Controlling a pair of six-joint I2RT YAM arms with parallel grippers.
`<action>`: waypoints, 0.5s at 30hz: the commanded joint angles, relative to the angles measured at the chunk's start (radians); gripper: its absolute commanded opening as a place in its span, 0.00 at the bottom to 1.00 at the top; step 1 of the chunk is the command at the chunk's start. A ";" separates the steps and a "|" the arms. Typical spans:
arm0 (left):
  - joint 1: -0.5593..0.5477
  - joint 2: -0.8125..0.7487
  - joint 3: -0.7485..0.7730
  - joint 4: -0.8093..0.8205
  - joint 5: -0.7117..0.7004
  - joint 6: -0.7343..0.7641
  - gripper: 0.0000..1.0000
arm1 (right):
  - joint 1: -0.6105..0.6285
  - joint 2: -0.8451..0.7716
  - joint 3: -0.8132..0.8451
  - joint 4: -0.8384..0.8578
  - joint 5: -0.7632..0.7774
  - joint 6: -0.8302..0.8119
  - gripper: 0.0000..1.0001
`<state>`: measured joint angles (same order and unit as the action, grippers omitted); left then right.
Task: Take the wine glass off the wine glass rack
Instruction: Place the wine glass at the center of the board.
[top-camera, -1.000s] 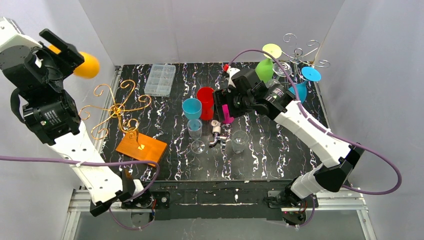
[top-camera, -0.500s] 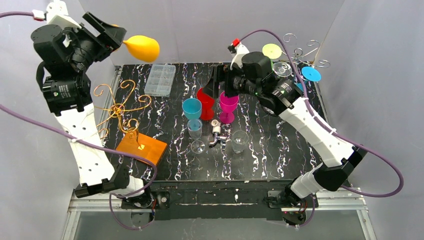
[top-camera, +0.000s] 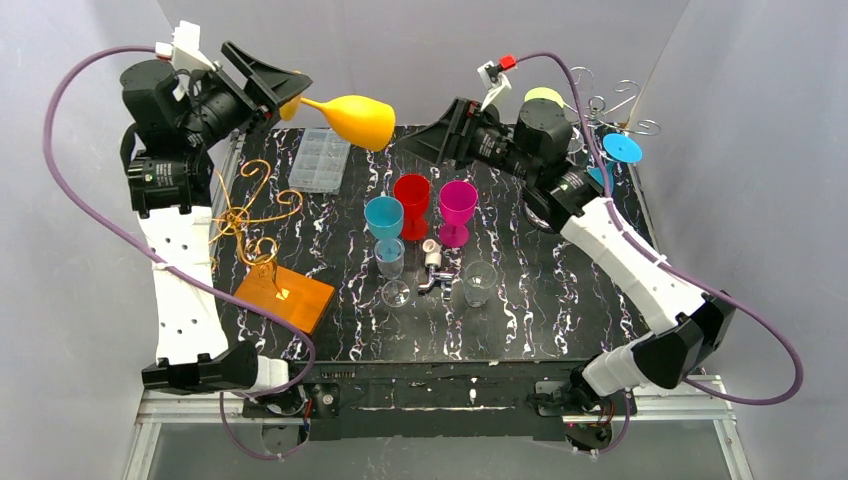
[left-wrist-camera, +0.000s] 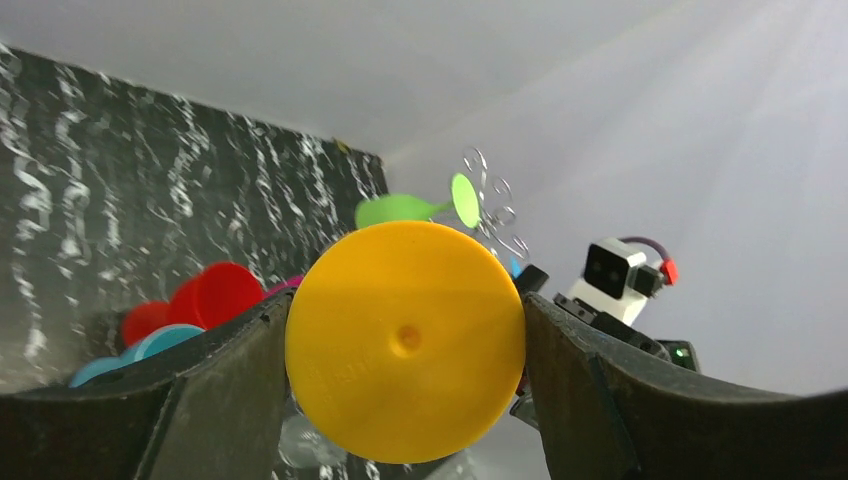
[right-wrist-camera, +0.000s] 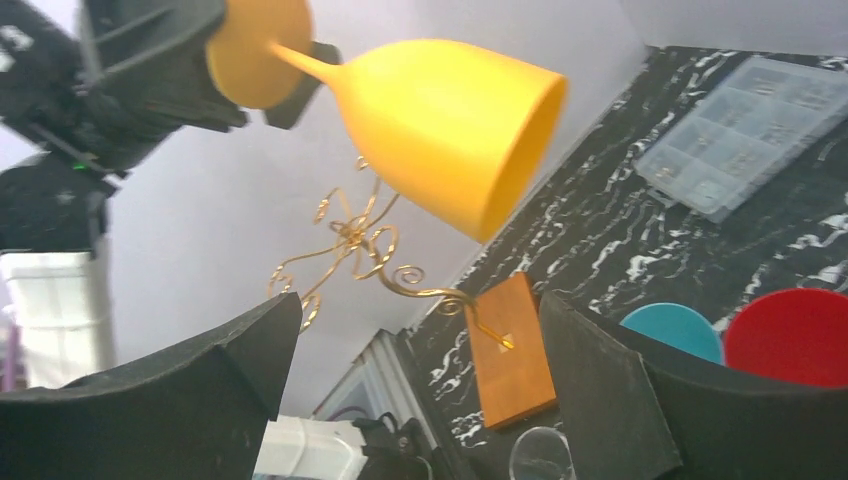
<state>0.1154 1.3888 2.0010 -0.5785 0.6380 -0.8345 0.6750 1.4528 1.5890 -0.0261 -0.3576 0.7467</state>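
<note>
My left gripper (top-camera: 283, 97) is shut on the round foot of a yellow wine glass (top-camera: 355, 117) and holds it sideways in the air, bowl pointing right, above the table's back edge. The foot fills the space between the jaws in the left wrist view (left-wrist-camera: 405, 340). The gold wire rack (top-camera: 235, 215) on its orange wooden base (top-camera: 283, 293) stands below at the left with nothing hanging on it. My right gripper (top-camera: 425, 142) is open and empty, raised, facing the yellow glass (right-wrist-camera: 440, 120). A silver wire rack (top-camera: 600, 105) stands at the back right.
A red glass (top-camera: 411, 195), a magenta glass (top-camera: 457, 205), a blue cup (top-camera: 383, 217) and clear glasses (top-camera: 479, 282) stand mid-table. A clear plastic box (top-camera: 320, 160) lies at the back. A green glass (left-wrist-camera: 395, 210) and a blue foot (top-camera: 622, 148) hang on the silver rack.
My left arm has swung the yellow glass right, out over the back of the table. My right gripper has left the magenta glass standing and risen, turning to face left.
</note>
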 joint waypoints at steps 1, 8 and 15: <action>-0.043 -0.074 -0.076 0.151 0.116 -0.103 0.65 | -0.005 -0.111 -0.074 0.237 -0.061 0.107 0.98; -0.082 -0.119 -0.168 0.246 0.160 -0.177 0.66 | -0.005 -0.173 -0.154 0.285 -0.055 0.165 0.98; -0.091 -0.168 -0.283 0.376 0.192 -0.280 0.66 | -0.005 -0.197 -0.203 0.342 -0.062 0.229 0.98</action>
<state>0.0330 1.2682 1.7515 -0.3126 0.7815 -1.0485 0.6743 1.2827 1.4120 0.2234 -0.4053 0.9253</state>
